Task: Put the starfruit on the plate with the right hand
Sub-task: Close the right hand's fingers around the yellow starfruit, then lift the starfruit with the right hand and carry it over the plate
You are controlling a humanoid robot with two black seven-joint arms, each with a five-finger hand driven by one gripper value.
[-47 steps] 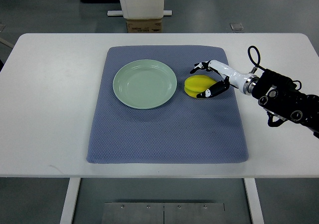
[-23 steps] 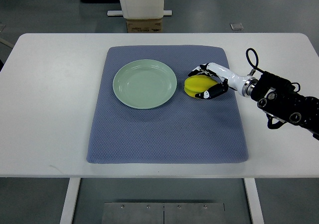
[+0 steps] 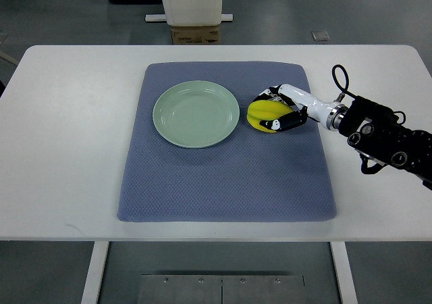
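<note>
A: Lying on the blue-grey mat (image 3: 223, 175), the yellow starfruit (image 3: 263, 113) sits just right of the pale green plate (image 3: 196, 113), close to its rim but not on it.

B: Hand?

A: Right hand (image 3: 282, 108), arm entering from the right of the plate. White and black fingers (image 3: 284, 121) curl around the fruit from its far and near sides, clamped on it.

B: Is the fruit lifted?

A: Cannot tell; it looks level with the mat.

B: Plate?

A: Upright, resting on the mat's upper half. Mat lies on a white table (image 3: 67, 148). Beyond the plate, a white pedestal base (image 3: 192, 3) stands on the floor.
</note>
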